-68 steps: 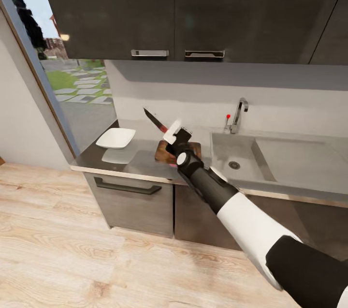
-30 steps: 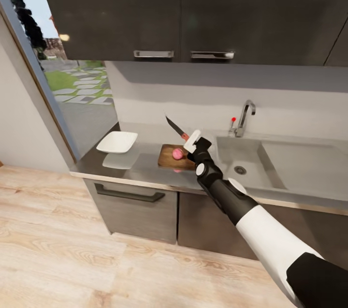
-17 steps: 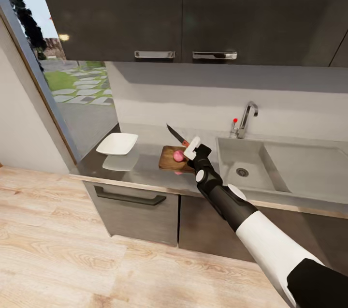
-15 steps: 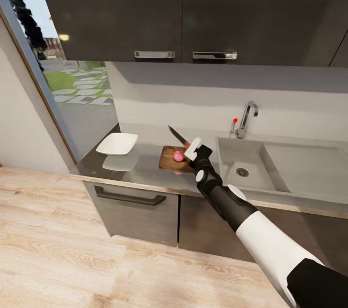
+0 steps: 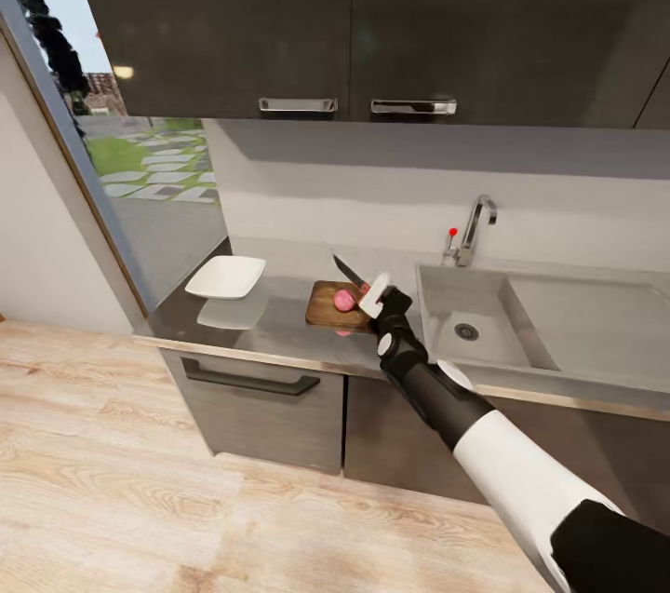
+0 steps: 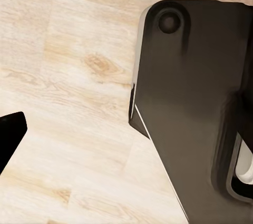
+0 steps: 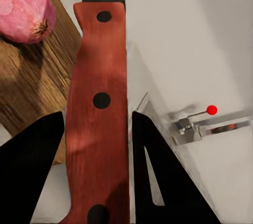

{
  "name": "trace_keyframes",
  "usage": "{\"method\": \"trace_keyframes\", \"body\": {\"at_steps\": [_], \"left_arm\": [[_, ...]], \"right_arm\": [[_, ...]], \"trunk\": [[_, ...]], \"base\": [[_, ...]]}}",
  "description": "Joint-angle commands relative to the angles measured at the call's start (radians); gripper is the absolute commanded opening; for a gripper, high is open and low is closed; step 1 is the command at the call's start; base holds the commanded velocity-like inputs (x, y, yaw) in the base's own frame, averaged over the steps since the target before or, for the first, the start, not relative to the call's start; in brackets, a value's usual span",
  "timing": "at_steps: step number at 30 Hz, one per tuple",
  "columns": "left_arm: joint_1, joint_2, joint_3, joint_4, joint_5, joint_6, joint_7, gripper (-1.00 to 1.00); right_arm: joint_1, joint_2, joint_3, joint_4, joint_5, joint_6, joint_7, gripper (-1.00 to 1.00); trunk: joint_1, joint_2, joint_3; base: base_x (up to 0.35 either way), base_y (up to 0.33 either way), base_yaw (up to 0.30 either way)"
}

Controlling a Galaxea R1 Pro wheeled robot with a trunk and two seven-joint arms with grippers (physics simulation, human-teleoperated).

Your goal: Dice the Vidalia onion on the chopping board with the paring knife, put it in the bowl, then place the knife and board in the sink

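Head view: right claw [image 5: 372,293] at frame centre, closed on the paring knife [image 5: 351,274], blade angled up-left above the Vidalia onion [image 5: 345,300], probably lined up for the dicing cut. Onion sits on the chopping board [image 5: 328,304], on the counter [image 5: 270,318] between bowl [image 5: 224,276] at left and sink [image 5: 465,318] at right.

Left wrist view: wood floor [image 6: 63,76] and robot base [image 6: 195,103]; arm likely parked. Left claw state: cannot tell.

Right wrist view: 2 fingers [image 7: 31,166] clamp the red handle; onion upper left, whole.
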Motion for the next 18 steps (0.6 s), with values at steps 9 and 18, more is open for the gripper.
{"method": "trace_keyframes", "body": {"at_steps": [9, 18], "left_arm": [[0.000, 0.001, -0.008, -0.002, 0.007, -0.002, 0.008, 1.00], [0.000, 0.002, -0.008, -0.002, 0.007, -0.002, 0.008, 1.00]], "right_arm": [[-0.001, 0.000, 0.070, 0.048, 0.001, 0.007, -0.005, -1.00], [-0.001, 0.000, 0.074, 0.051, 0.001, 0.007, -0.005, -1.00]], "trunk": [[0.001, -0.002, -0.002], [0.001, -0.002, -0.002]], "base": [[0.000, 0.000, 0.000], [0.000, 0.000, 0.000]]}}
